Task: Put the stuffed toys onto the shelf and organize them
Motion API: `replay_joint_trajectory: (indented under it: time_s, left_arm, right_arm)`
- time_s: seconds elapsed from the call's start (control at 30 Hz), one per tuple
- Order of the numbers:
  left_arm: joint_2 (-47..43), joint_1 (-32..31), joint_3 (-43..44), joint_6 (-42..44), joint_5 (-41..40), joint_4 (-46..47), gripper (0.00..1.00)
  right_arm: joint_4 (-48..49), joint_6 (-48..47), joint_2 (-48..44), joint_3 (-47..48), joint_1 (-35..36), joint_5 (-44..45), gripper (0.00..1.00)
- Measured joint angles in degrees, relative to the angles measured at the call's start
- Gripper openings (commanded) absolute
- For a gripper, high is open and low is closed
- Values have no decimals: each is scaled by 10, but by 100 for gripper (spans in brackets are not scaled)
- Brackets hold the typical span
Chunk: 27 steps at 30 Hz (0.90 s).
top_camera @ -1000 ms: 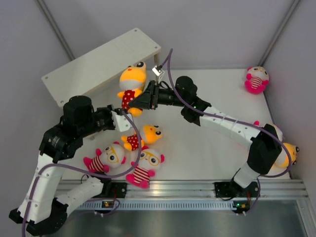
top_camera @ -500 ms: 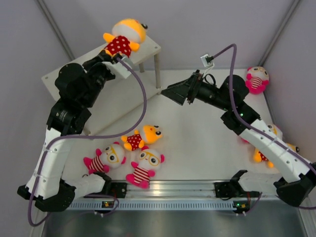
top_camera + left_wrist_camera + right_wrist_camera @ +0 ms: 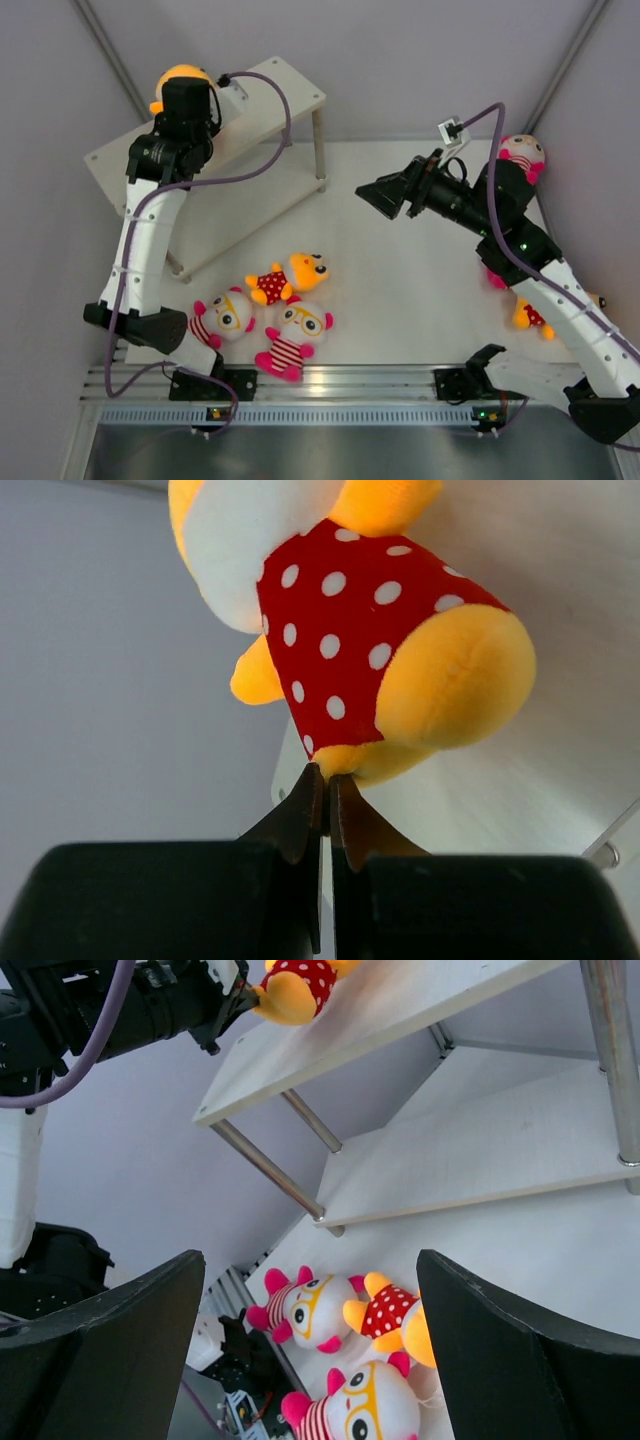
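My left gripper (image 3: pixel 327 775) is shut on the bottom of an orange-yellow stuffed toy (image 3: pixel 370 610) in a red white-dotted shirt. It holds the toy over the left end of the shelf's top board (image 3: pixel 270 100); only the toy's head (image 3: pixel 175 75) shows from above. In the right wrist view the toy (image 3: pixel 295 985) lies at that board (image 3: pixel 400 1010). My right gripper (image 3: pixel 375 195) is open and empty, in the air right of the shelf. An orange toy (image 3: pixel 290 278) and two white-faced striped toys (image 3: pixel 225 315) (image 3: pixel 292 335) lie near the front.
A pink striped toy (image 3: pixel 520 155) sits at the back right corner, partly behind my right arm. Another orange toy (image 3: pixel 530 315) lies at the right edge under that arm. The shelf's lower board (image 3: pixel 500 1150) is bare. A metal rail (image 3: pixel 350 385) runs along the front.
My left arm swung the orange dotted toy from above the table up to the left end of the shelf's top board. My right gripper drew back to the right, open.
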Motion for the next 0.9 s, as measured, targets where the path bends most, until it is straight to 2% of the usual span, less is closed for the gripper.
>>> replay_joint_trajectory:
  time_s: [0.2, 0.47, 0.6, 0.63, 0.67, 0.7, 0.73, 0.8, 0.83, 0.9]
  left_arm:
    - [-17, 31, 0, -49, -23, -83, 0]
    - [-129, 35, -90, -62, -55, -103, 0]
    - [-152, 35, -122, -67, -73, -105, 0]
    - [-153, 35, -127, -68, -74, -105, 8]
    - [-152, 35, -131, -68, -73, -105, 34]
    - [-152, 35, -135, -67, -73, -105, 49]
    - [-152, 35, -139, -68, -71, -106, 59]
    - [-152, 35, -140, -69, -65, -108, 88]
    - [-153, 35, -140, -70, -60, -108, 98]
    - [-158, 35, -140, -72, -41, -108, 98]
  right_arm:
    - [-14, -12, -7, -10, 0, 2, 88]
    - [-20, -16, -12, -22, -3, 6, 88]
    - [-18, -15, -12, -26, -3, 9, 88]
    - [-18, -15, -12, -26, -3, 9, 89]
    - [-18, -15, -12, -26, -3, 10, 90]
    - [-18, -15, -12, -26, -3, 12, 91]
    - [-20, -15, -12, -26, -3, 15, 91]
    - [-32, -16, -12, -26, -3, 28, 91]
    - [-40, -17, -12, -26, -3, 37, 91]
    - [-63, -21, -9, -26, -4, 60, 91]
